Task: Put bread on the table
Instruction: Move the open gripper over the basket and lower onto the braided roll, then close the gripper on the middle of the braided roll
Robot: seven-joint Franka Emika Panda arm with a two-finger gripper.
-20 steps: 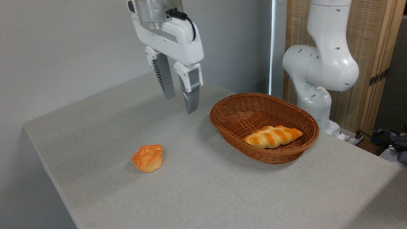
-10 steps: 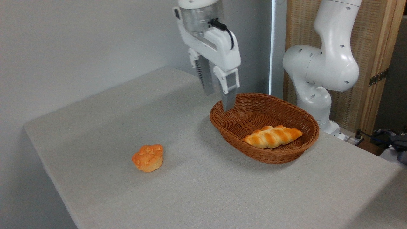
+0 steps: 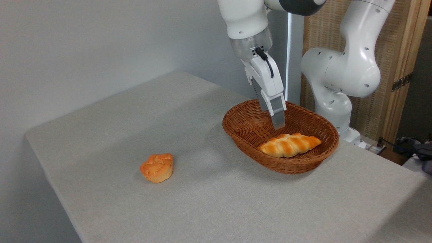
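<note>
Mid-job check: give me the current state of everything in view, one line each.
Long braided golden-brown loaf: lying in the basket, not gripped.
Brown oval wicker basket: upright on the table, holding the loaf.
Small round orange bun: resting on the grey cloth table.
Gripper: above the loaf, holding nothing; jaw opening hidden.

The white arm (image 3: 341, 71) rises at the right, bends over at the top and comes down through a grey wrist (image 3: 250, 45). The pincer (image 3: 275, 123) hangs from it, tilted, tips pointing down and to the right. Seen edge-on, one finger (image 3: 277, 113) hides the other, so its gap cannot be judged.
</note>
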